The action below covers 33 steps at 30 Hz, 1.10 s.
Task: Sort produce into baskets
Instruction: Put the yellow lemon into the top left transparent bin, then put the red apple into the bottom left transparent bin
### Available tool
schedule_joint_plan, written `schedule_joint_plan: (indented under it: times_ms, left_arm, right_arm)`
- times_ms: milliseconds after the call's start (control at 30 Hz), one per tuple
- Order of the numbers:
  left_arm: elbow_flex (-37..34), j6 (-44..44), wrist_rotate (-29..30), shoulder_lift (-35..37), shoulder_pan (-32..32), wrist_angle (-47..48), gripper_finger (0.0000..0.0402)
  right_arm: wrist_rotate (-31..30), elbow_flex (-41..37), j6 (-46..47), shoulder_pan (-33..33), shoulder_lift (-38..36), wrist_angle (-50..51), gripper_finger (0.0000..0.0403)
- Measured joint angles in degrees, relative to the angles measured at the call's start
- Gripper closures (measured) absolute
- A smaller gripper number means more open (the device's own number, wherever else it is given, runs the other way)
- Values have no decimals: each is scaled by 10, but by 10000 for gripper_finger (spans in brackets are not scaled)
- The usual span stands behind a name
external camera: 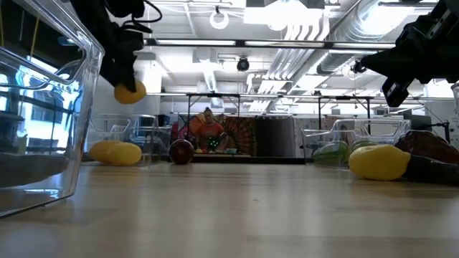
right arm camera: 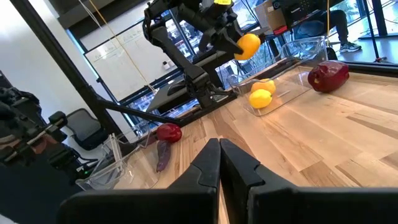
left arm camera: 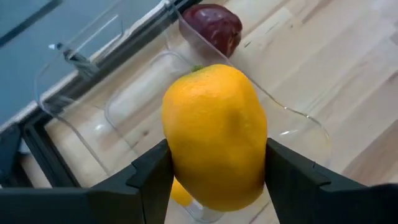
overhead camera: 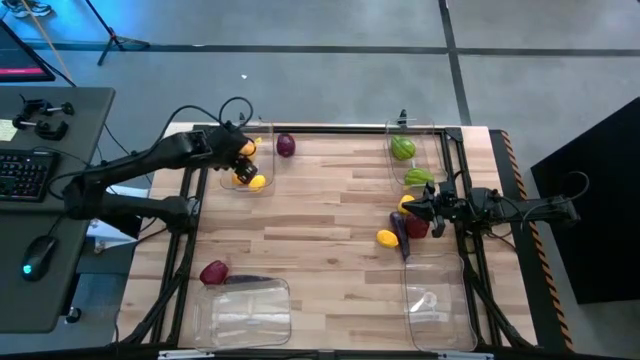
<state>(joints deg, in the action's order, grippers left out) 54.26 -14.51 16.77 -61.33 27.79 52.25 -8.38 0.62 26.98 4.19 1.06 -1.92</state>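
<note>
My left gripper point(overhead camera: 244, 153) hangs over the far-left basket point(overhead camera: 250, 168), opening around an orange round fruit point(left arm camera: 214, 134). Yellow pieces point(overhead camera: 257, 181) lie inside that basket, and a dark red piece point(overhead camera: 286, 146) rests on the table beside its right wall. At the right side my right gripper point(overhead camera: 432, 208) is shut, level and holds nothing. Yellow point(overhead camera: 387, 238), purple point(overhead camera: 400, 232) and red point(overhead camera: 417, 228) produce lie on the table by it. Green pieces point(overhead camera: 403, 148) lie in the far-right basket point(overhead camera: 415, 160). My left gripper has the orange fruit by its two opposite sides point(left arm camera: 175, 155) between the two fingers point(left arm camera: 152, 177). The fingers slant down at it from the table's left side. The fruit point(external camera: 130, 92) is lifted clear and hangs above the far-left basket's floor.
Two more clear baskets stand at the near edge, left point(overhead camera: 245, 312) and right point(overhead camera: 437, 300). A dark red lump point(overhead camera: 214, 272) lies by the near-left one, with a long purple piece point(overhead camera: 250, 281) at its far rim. A desk with a keyboard point(overhead camera: 25, 172) stands left of the table.
</note>
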Motion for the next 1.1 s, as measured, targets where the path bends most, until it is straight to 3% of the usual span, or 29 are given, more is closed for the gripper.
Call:
schedule_joint_plan:
  times_ms: [367,500,633,733,833,967,1100]
  left_arm:
    - [1,94,-10,-13,57,-21,65]
    - [23,91,-13,-13,57,-26,49]
    - [54,75,-93,-1,33,22,50]
    - [71,23,-91,9,-23,74,50]
    - [87,-44,-44,3,-112,177,50]
    - [87,-246,-60,-18,-240,283,50]
    - [73,-451,-121,-42,-385,304,50]
  right_arm:
    - [0,0,0,0,0,0,402]
    - [0,0,0,0,0,0,402]
    - [0,0,0,0,0,0,402]
    - [0,0,0,0,0,0,402]
    - [0,0,0,0,0,0,402]
    - [0,0,0,0,0,0,402]
    - [0,0,0,0,0,0,402]
